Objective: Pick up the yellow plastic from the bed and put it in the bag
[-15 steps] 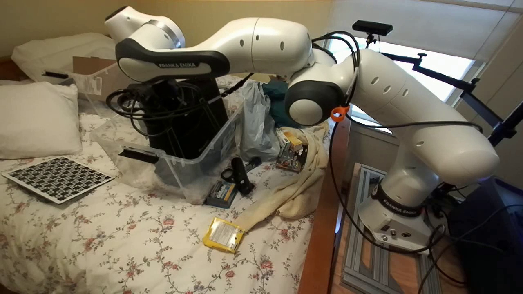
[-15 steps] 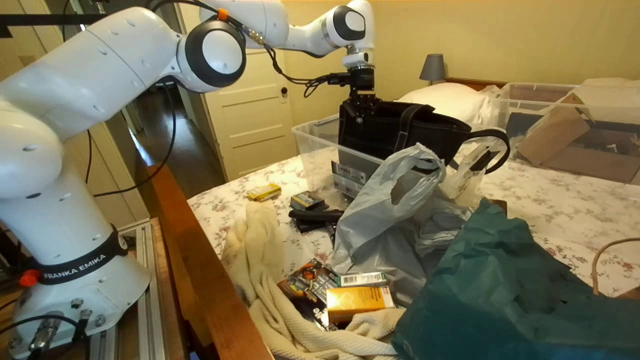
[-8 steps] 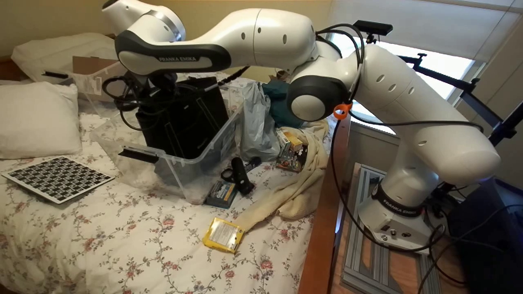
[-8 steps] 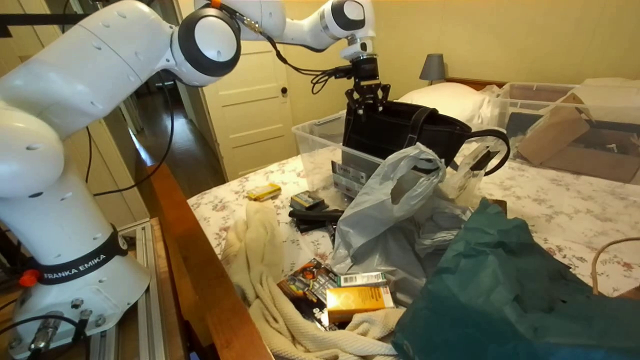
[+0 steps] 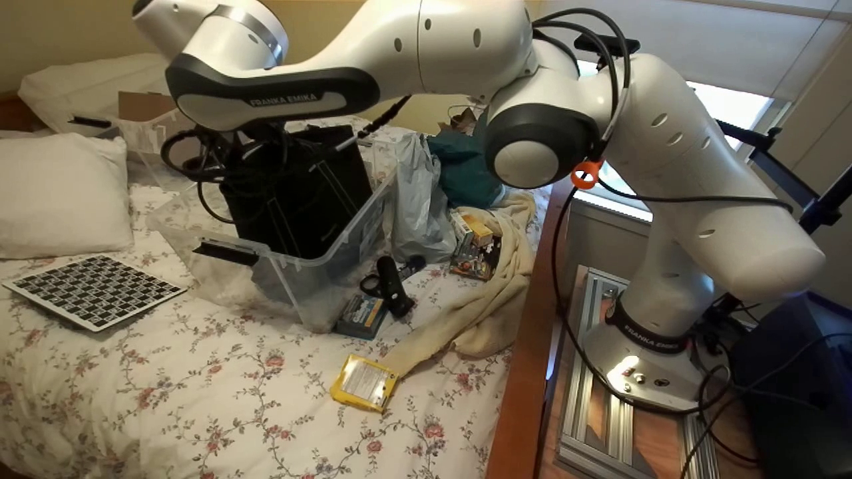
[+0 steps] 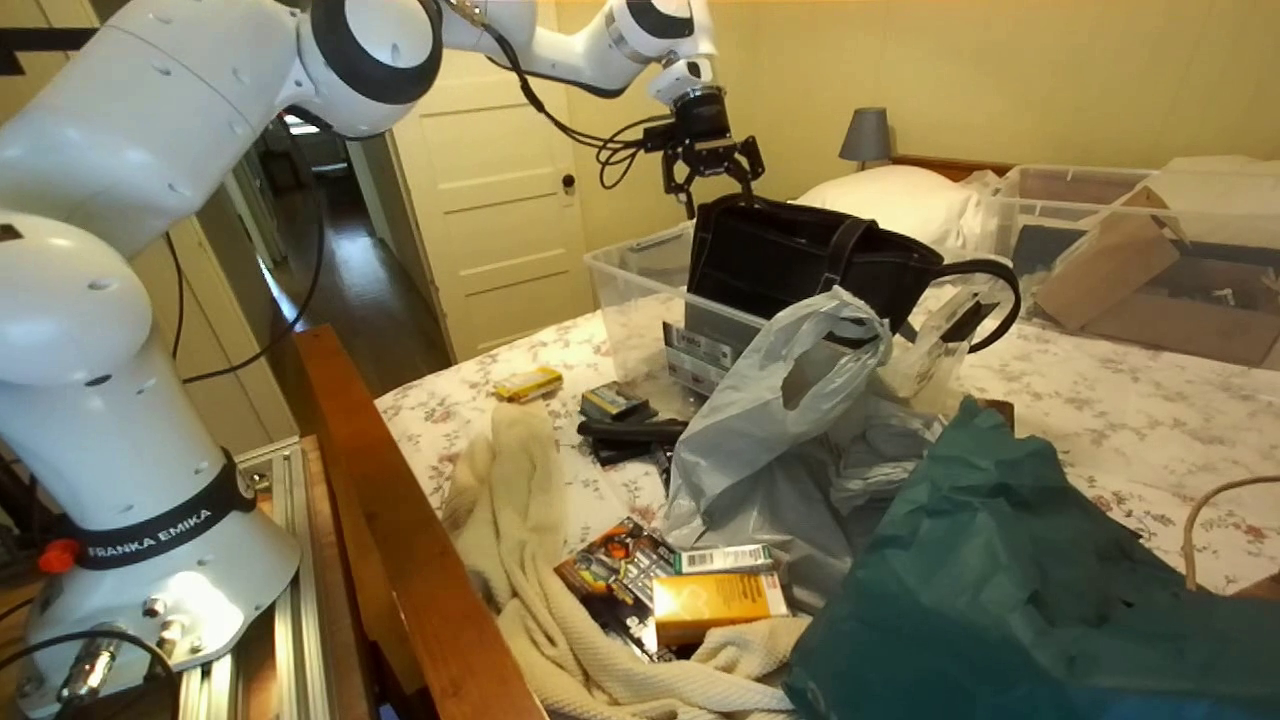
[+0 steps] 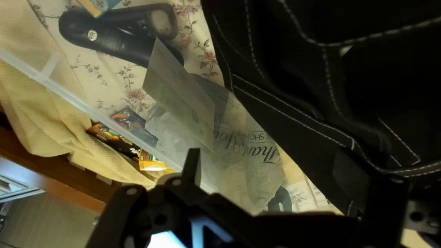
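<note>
The yellow plastic point(image 5: 365, 383) lies flat on the flowered bed point(image 5: 200, 359), just beyond the end of a cream cloth; it also shows in an exterior view point(image 6: 528, 384). The black bag point(image 6: 790, 260) stands inside a clear plastic tub, its top rising above the rim. My gripper point(image 6: 718, 202) hangs over the bag's near top edge, its fingers spread wide apart with nothing seen between them. In the wrist view the bag's dark, white-stitched cloth point(image 7: 275, 113) fills the right side, and the yellow plastic is out of view there.
Around the bag runs the clear tub point(image 5: 313, 263). Beside it are a grey plastic bag point(image 6: 760, 430), a teal bag point(image 6: 1020, 580), a black flashlight point(image 5: 394, 286) and a blue box point(image 5: 361, 315). A cream cloth point(image 5: 479, 319) lies along the wooden bed rail point(image 5: 522, 372).
My gripper has opened from shut and risen off the bag's top edge. The bag's upper edge has shifted slightly. The yellow plastic stays where it was.
</note>
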Available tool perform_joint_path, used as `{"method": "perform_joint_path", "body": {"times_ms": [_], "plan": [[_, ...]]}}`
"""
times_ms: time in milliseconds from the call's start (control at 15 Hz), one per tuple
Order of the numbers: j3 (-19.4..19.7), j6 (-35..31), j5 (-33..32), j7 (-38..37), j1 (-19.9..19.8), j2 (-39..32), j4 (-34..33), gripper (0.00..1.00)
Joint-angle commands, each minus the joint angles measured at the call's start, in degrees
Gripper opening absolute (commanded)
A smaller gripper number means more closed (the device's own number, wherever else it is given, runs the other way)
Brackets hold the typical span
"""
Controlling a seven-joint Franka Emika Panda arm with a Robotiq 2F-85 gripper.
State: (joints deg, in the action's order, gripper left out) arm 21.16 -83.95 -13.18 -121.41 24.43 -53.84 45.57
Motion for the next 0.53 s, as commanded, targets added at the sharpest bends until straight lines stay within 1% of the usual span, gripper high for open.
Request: {"method": "perform_joint_path", "body": {"times_ms": [0, 133, 267, 467], "plan": [[0.7, -3.9, -2.6, -1.7, 4.5, 7.7, 13.6, 1.00], [1.2, -8.2, -3.5, -3.8, 6.2, 10.3, 18.3, 1.00], [2.0, -15.1, -5.4, -6.7, 7.9, 12.8, 23.0, 1.00], [2.4, -24.5, -8.5, -7.4, 9.5, 16.5, 30.2, 1.00]]}}
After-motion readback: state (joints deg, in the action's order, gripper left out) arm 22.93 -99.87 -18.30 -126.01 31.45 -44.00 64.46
